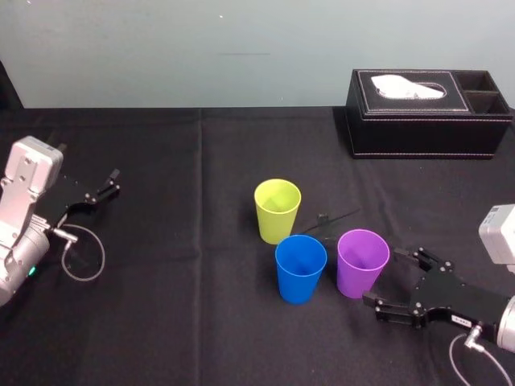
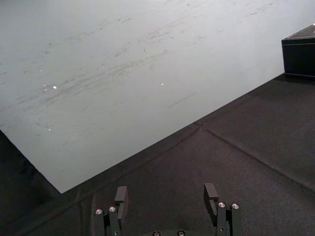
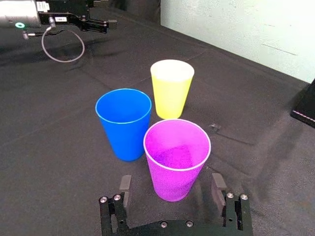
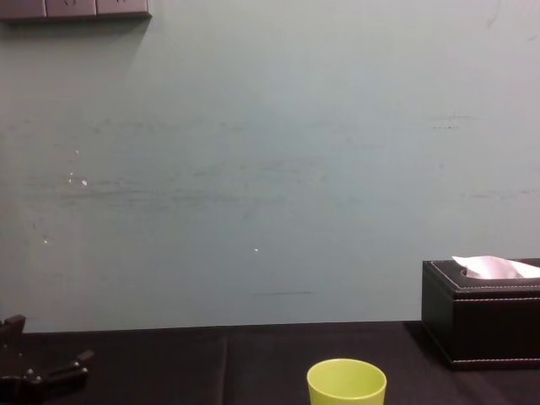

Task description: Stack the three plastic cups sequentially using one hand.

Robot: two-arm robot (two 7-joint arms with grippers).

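On the black tabletop (image 1: 161,305), the left pincer (image 1: 107,185) lay well to the left of the blue cup (image 1: 300,272) and farther back than it. Its fingers were released and spread, with nothing between them. The green cup (image 1: 278,211) stood upright just behind the blue cup and a little to its left. The blue cup itself stood mouth up near the tabletop's middle. The purple cup (image 1: 362,264) stood upright just to the right of the blue cup, their rims near but apart, and all three cups stood separately. The right pincer (image 1: 389,280) sat low, right of the blue cup and just beyond the purple one. It was released, its fingers wide and still just short of the purple cup, not touching it. The tissue box (image 1: 426,112) stood well behind and to the right of the blue cup.
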